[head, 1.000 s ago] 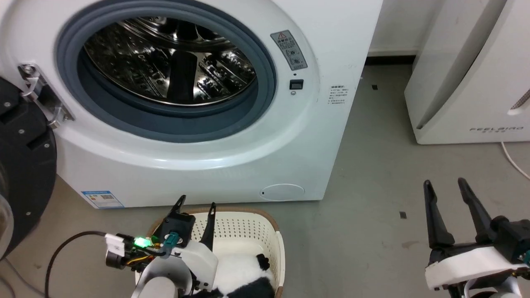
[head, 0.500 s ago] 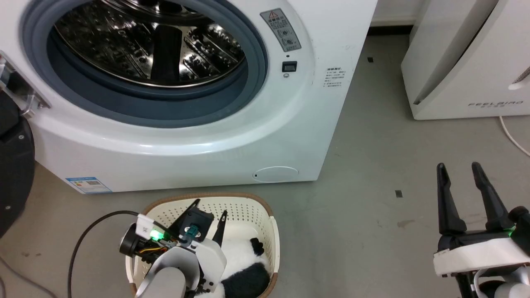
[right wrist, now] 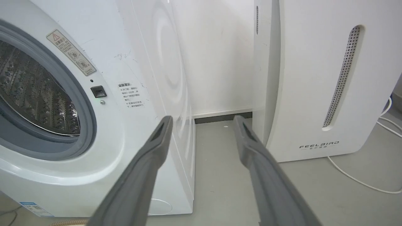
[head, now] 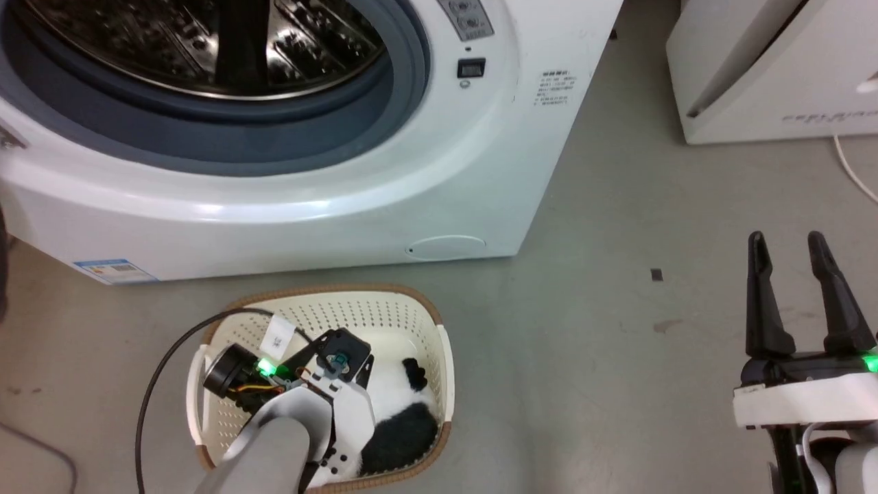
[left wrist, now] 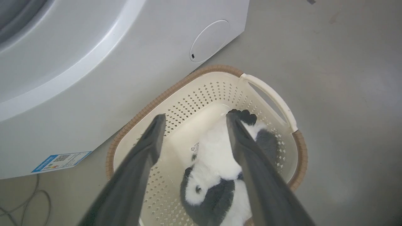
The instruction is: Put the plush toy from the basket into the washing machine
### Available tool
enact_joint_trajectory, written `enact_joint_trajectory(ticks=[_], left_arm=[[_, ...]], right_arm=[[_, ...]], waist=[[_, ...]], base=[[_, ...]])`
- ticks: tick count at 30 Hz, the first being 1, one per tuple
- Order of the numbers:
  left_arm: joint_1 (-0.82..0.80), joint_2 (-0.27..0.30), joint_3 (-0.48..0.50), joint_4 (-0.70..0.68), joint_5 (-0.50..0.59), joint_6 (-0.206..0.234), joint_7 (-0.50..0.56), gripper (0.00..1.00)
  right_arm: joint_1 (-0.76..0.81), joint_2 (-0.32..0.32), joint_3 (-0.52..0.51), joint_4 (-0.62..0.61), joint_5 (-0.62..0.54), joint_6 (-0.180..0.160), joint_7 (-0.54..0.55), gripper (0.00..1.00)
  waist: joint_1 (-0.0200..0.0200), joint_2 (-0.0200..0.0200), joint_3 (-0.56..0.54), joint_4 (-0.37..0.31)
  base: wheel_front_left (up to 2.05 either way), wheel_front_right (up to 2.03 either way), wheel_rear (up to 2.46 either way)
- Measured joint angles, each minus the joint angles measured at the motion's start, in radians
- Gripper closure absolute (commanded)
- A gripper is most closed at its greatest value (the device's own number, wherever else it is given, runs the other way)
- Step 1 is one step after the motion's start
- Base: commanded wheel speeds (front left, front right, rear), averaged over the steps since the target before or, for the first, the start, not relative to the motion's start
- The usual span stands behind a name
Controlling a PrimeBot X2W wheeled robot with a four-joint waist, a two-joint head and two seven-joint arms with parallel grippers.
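Note:
The plush toy [head: 398,418], white with black limbs, lies in the right half of the cream basket [head: 343,293] on the floor in front of the washing machine [head: 274,206]. My left gripper [head: 336,363] hangs open over the basket, pointing down into it. In the left wrist view its fingers [left wrist: 195,116] straddle the plush toy [left wrist: 213,157]: the right finger crosses the toy and the left finger is over the basket's [left wrist: 176,88] bare bottom. My right gripper [head: 785,240] stands open and empty at the lower right, above the floor. The porthole gapes open, showing the steel drum [right wrist: 31,94].
A white FEELBIRD appliance [head: 775,68] stands right of the washer, with a white cord [head: 854,171] on the floor beside it. A black cable [head: 147,398] loops from my left wrist past the basket's left side. Grey floor lies between basket and right gripper.
The head camera has tilted down, so the washer slid up the picture. My left gripper has dipped from the basket's far rim down into it, over the toy.

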Motion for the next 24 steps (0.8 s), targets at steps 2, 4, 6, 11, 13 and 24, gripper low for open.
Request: enact_joint_trajectory(ticks=[2,4,6,11,13,24], left_arm=[[-0.018,0.006,-0.018,0.021,0.005,-0.004,0.016,0.0],[-0.036,0.01,-0.036,0.042,0.006,-0.004,0.033,0.0],[-0.053,0.013,-0.054,0.063,0.006,-0.007,0.044,0.0],[-0.092,0.016,-0.114,0.113,0.002,-0.013,0.074,0.0],[-0.106,0.021,-0.141,0.133,-0.012,-0.014,0.094,0.0],[-0.211,0.07,-0.273,0.245,-0.086,-0.03,0.153,0.0]], right_arm=[[-0.007,0.0,-0.002,-0.003,0.006,0.0,-0.005,0.0],[-0.017,0.0,-0.005,-0.006,0.015,0.0,-0.009,0.0],[-0.025,0.0,-0.008,-0.011,0.026,0.0,-0.014,0.0],[-0.049,0.0,-0.011,-0.021,0.047,0.0,-0.022,0.0],[-0.056,0.0,-0.012,-0.025,0.054,0.0,-0.027,0.0],[-0.093,0.0,-0.02,-0.045,0.099,0.0,-0.049,0.0]], waist=[[0.0,0.0,0.019,-0.004],[0.0,0.0,0.039,-0.009],[0.0,0.0,0.059,-0.014],[0.0,0.0,0.112,-0.028],[0.0,0.0,0.133,-0.034],[0.0,0.0,0.246,-0.07]], base=[[0.0,0.0,0.0],[0.0,0.0,0.0],[0.0,0.0,0.0],[0.0,0.0,0.0],[0.0,0.0,0.0],[0.0,0.0,0.0]])
